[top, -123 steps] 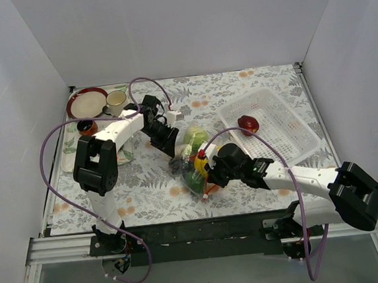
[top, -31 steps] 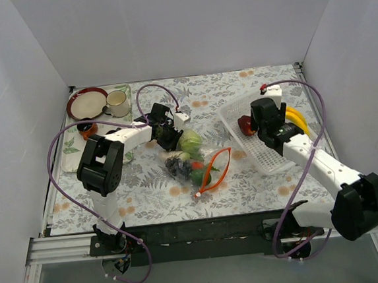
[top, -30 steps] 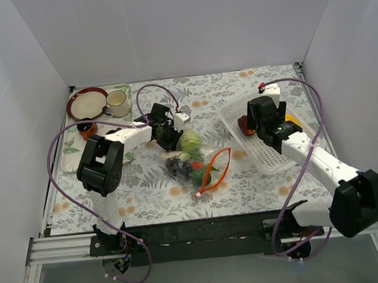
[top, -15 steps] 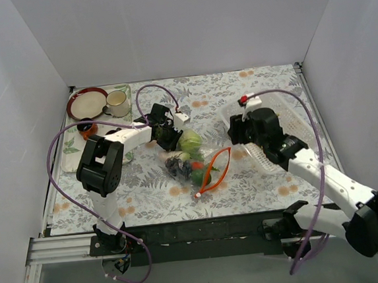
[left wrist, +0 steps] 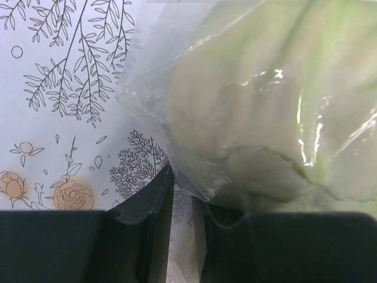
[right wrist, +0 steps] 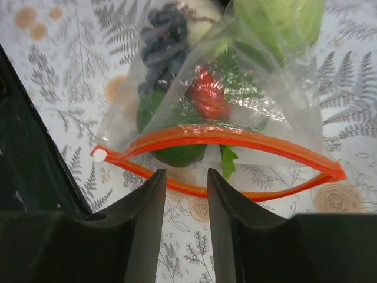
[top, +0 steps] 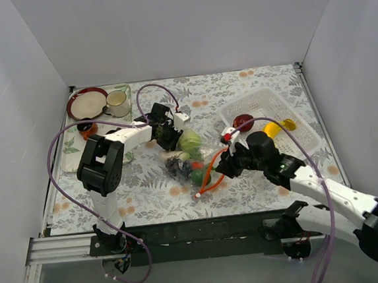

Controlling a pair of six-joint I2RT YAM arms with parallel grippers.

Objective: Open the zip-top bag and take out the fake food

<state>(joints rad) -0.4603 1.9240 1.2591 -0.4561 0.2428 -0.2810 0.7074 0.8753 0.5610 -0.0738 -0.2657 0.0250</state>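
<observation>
Zip-top bag (top: 190,164), mid-table, mouth toward the right arm, orange zip strip (right wrist: 219,137) gaping: opening judged done. Emptying part done: red apple (top: 243,121) and yellow piece (top: 272,129) lay in the white basket (top: 296,142), while the cabbage-like one (top: 189,140), grapes (right wrist: 166,41), green round one (right wrist: 172,150) and small red piece (right wrist: 206,97) were inside the bag. Left gripper (left wrist: 182,197), arm low, appeared pinched on the bag's closed end beside the cabbage. Right gripper (right wrist: 184,177), stretched forward, hovered at the mouth, fingers slightly parted, empty.
</observation>
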